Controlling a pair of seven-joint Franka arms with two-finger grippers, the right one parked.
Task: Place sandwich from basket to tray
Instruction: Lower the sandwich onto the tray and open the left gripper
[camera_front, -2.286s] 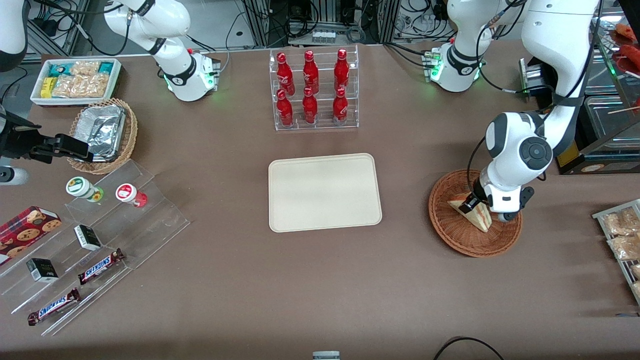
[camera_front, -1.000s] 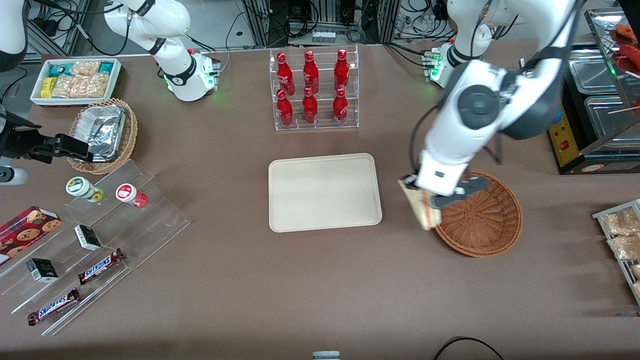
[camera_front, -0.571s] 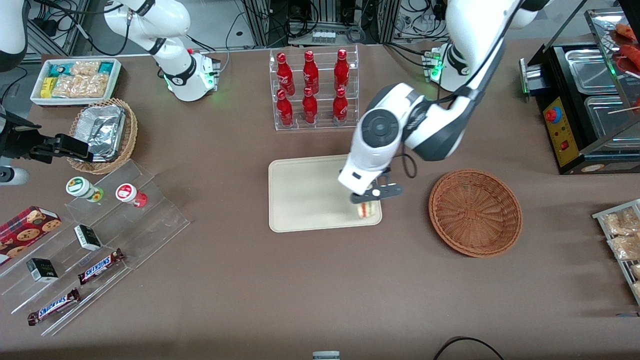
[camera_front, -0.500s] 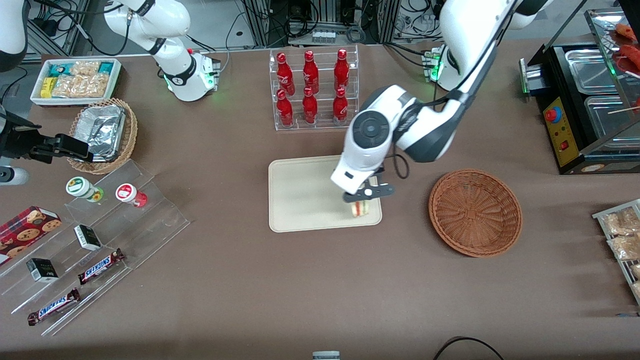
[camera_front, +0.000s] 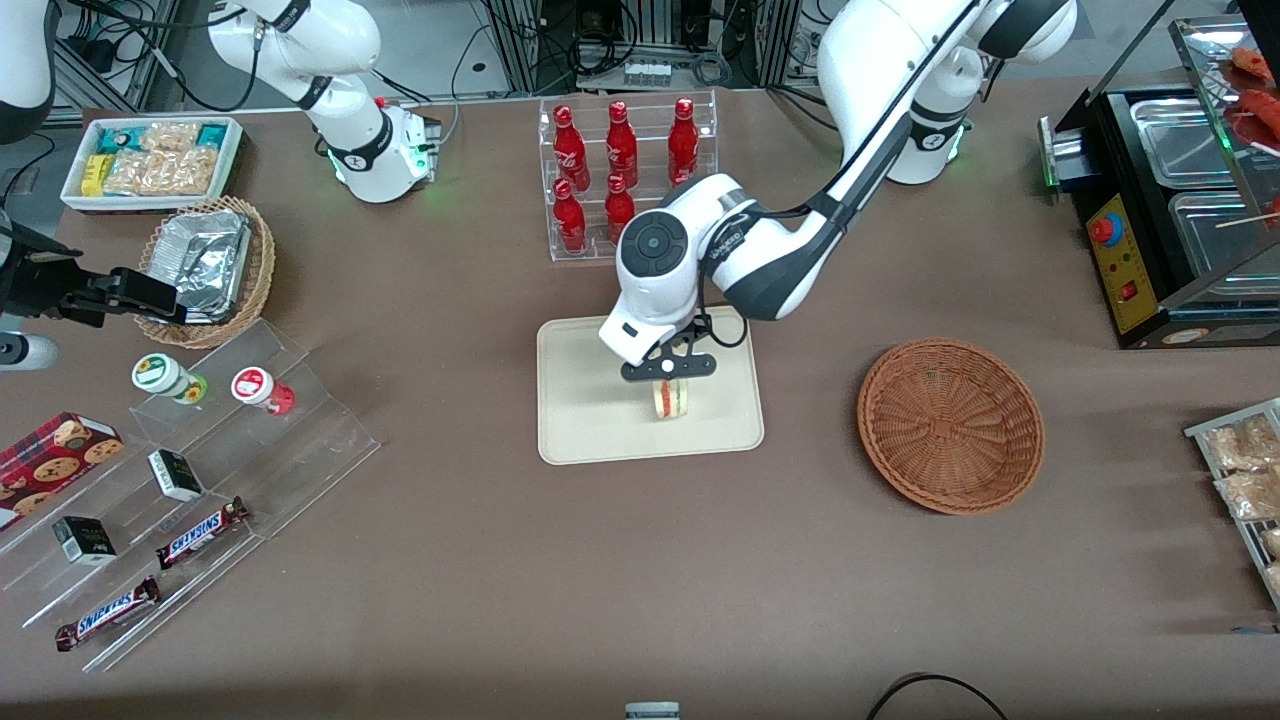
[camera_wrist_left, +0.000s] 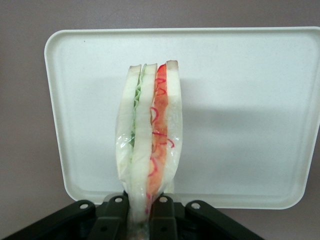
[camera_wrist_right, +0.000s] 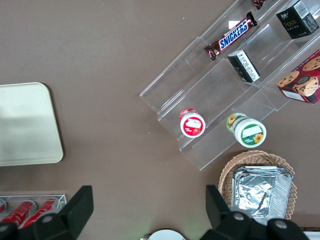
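The wrapped sandwich (camera_front: 671, 399) hangs over the cream tray (camera_front: 580, 425), its white bread and red and green layers plain in the left wrist view (camera_wrist_left: 150, 140). My gripper (camera_front: 668, 368) is shut on the sandwich's upper end, and its black fingers (camera_wrist_left: 116, 216) pinch the clear wrap (camera_wrist_left: 141, 210). The tray (camera_wrist_left: 250, 150) fills the wrist view under the sandwich. The reddish-brown woven basket (camera_front: 950, 425) stands on the table toward the working arm's end, with nothing in it.
A clear rack of red bottles (camera_front: 625, 180) stands farther from the front camera than the tray. Toward the parked arm's end are a tan basket with foil containers (camera_front: 205, 265), a white snack bin (camera_front: 150, 160) and an acrylic stand with cups and candy bars (camera_front: 200, 470).
My gripper lifted the sandwich out of the basket and carried it sideways to above the tray. In the last half second it moved further over the tray's middle.
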